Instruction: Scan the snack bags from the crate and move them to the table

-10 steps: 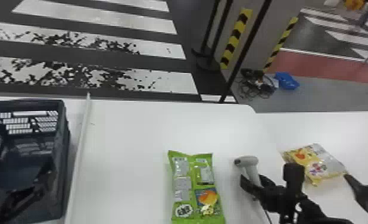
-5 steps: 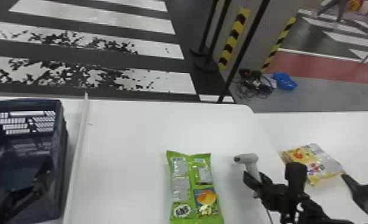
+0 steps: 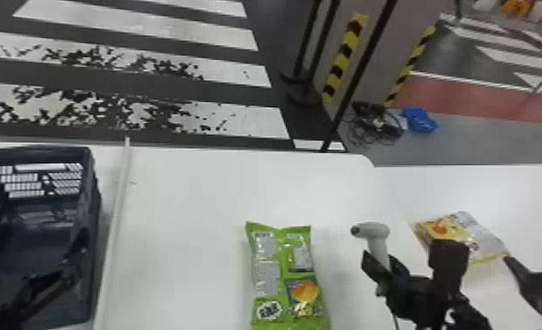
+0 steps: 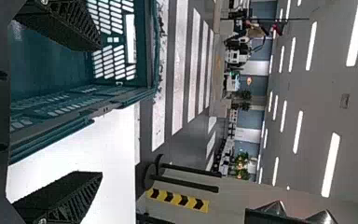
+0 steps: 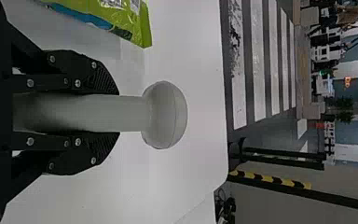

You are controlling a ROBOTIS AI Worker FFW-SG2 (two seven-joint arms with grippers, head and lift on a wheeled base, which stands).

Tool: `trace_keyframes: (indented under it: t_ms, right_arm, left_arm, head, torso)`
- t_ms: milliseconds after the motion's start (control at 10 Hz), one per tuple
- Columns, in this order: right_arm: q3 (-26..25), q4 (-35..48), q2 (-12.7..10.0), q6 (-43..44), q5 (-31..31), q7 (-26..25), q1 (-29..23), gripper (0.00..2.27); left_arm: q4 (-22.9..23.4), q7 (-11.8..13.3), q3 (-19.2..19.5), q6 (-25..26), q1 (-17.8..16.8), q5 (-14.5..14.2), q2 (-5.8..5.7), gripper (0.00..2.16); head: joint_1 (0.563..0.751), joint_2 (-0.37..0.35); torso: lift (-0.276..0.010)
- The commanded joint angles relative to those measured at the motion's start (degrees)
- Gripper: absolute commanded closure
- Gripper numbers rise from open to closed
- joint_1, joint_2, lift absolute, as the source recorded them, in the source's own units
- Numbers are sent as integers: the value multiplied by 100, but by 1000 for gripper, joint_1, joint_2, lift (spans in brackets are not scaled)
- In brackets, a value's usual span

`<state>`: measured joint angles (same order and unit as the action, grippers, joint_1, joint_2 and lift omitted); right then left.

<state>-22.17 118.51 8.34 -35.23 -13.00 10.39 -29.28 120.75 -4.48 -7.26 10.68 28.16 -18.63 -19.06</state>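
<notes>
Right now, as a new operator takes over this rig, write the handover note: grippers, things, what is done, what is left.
Left gripper: at the crate, fingers open, nothing between them.
Right gripper: fingers shut on the scanner, right of the green bag.
Things: green bag lies on the white table; yellow bag lies farther right, past the scanner.
Done: both bags are out of the crate; whether either is scanned, I cannot tell.
Left: probably scan the green bag, then check the crate, partly hidden, for more.
</notes>
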Motion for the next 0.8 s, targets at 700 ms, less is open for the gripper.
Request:
trace_keyframes:
  t_ms: [700]
  right_arm:
    - [1998, 1684, -808, -657, 711, -1303, -728, 2240]
  left_arm:
    - [-34, 61, -92, 0, -100, -35, -80, 33]
  head:
    - [695, -142]
  torso:
    - [-95]
